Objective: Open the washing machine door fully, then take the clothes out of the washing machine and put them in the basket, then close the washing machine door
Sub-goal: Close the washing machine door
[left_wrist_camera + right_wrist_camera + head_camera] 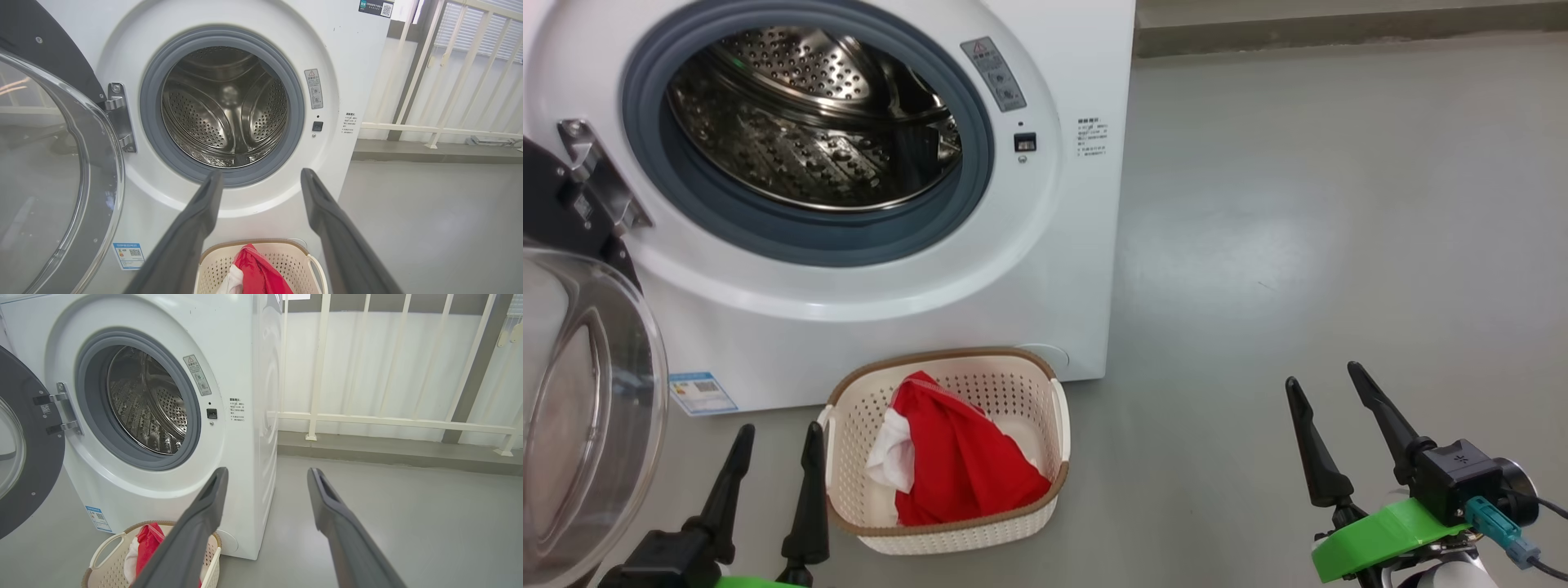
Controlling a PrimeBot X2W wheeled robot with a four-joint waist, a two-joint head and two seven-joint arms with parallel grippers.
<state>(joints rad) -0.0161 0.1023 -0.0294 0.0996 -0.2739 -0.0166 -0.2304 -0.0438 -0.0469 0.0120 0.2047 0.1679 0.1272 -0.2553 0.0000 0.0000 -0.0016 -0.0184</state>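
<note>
The white washing machine (1045, 269) (359, 65) (241, 351) stands with its door (580, 408) (45, 171) (20, 457) swung wide to the left, and the steel drum (809, 122) (224, 106) (143, 408) looks bare. On the floor in front sits the cream basket (1013, 523) (302, 257) (106, 571), holding red and white clothes (964, 465) (261, 273) (149, 543). My left gripper (778, 437) (261, 179) is open, just left of the basket, with nothing between its fingers. Over bare floor at the lower right, my right gripper (1323, 374) (267, 477) is open and holds nothing.
Grey floor (1339, 204) stretches to the right of the washer. A cream railing (388, 420) (429, 126) and a low ledge (388, 455) run behind it. The open door's glass bowl bulges out close beside my left gripper.
</note>
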